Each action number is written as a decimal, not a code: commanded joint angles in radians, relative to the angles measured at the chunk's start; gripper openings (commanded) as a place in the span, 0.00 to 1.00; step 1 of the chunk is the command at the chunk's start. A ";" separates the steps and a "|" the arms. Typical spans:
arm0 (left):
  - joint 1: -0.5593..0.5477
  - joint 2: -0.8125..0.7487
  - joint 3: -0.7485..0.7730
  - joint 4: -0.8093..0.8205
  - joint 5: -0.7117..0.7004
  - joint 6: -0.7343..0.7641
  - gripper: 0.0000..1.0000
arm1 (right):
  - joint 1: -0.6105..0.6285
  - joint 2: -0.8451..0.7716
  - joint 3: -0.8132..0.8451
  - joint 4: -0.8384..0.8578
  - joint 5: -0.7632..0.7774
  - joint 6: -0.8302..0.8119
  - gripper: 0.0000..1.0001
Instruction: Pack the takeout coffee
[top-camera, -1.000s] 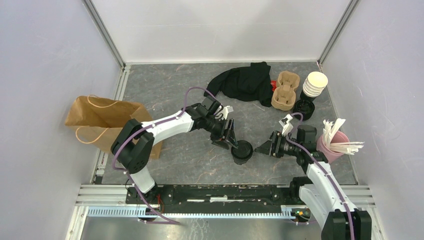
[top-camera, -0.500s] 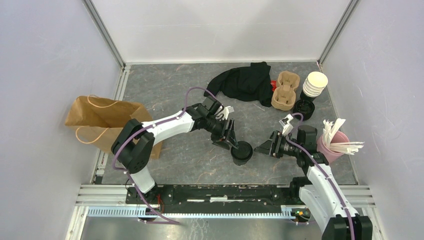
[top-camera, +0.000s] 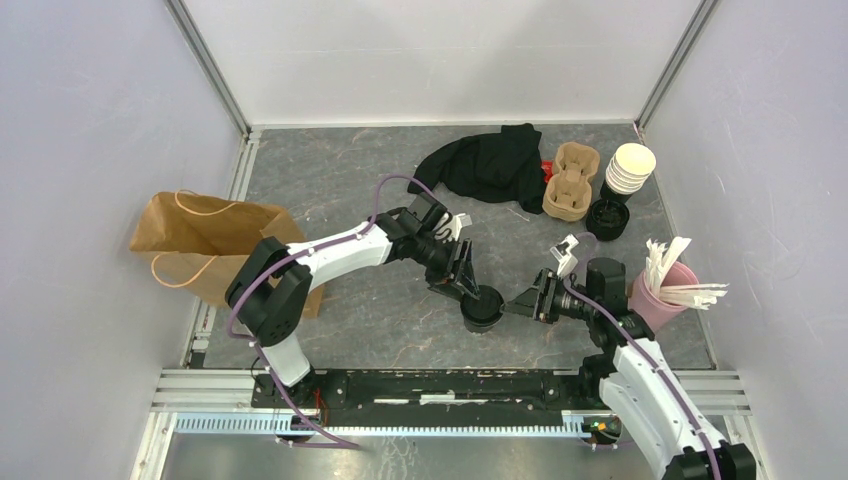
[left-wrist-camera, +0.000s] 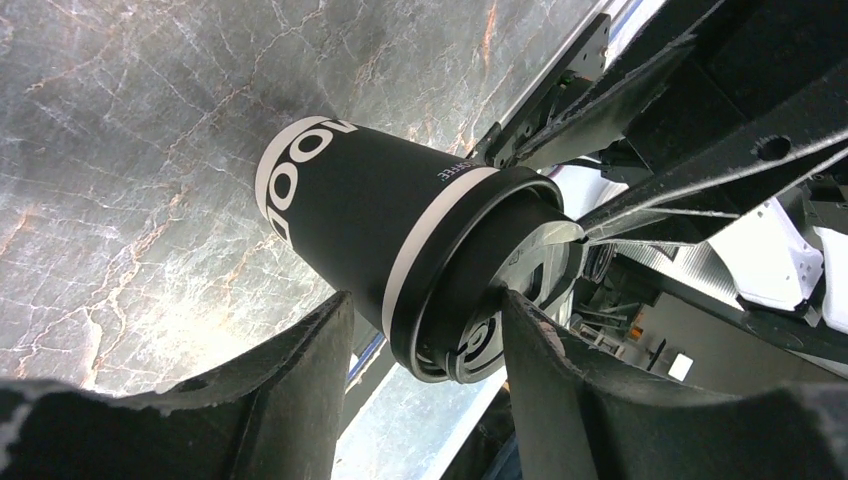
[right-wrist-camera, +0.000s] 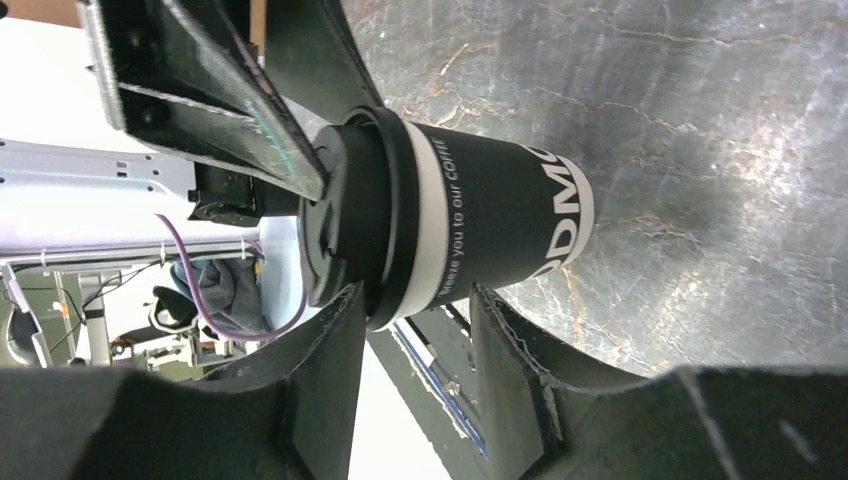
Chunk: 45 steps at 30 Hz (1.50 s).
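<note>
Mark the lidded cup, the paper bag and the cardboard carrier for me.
lidded cup (top-camera: 485, 310): top view, its lid.
paper bag (top-camera: 205, 238): top view, flat side.
cardboard carrier (top-camera: 570, 179): top view, middle ridge.

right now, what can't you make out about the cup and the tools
- Grip: whether the left tool or the right tool actually presses the lidded cup; in both wrist views, their own tips overlap the contact spots.
- Second lidded cup: in the top view, the dark round thing by the cup stack is too small to tell.
- Paper bag contents: in the top view, its own side hides them.
</note>
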 joint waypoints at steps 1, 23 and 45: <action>-0.022 0.026 0.011 -0.003 -0.040 -0.022 0.62 | 0.009 -0.012 -0.046 0.079 0.073 0.059 0.47; -0.025 -0.084 -0.113 -0.100 -0.172 0.100 0.60 | 0.053 0.093 -0.087 0.074 0.212 -0.151 0.35; -0.025 -0.165 -0.085 0.008 -0.134 -0.045 0.81 | -0.076 0.259 0.360 -0.421 0.164 -0.463 0.61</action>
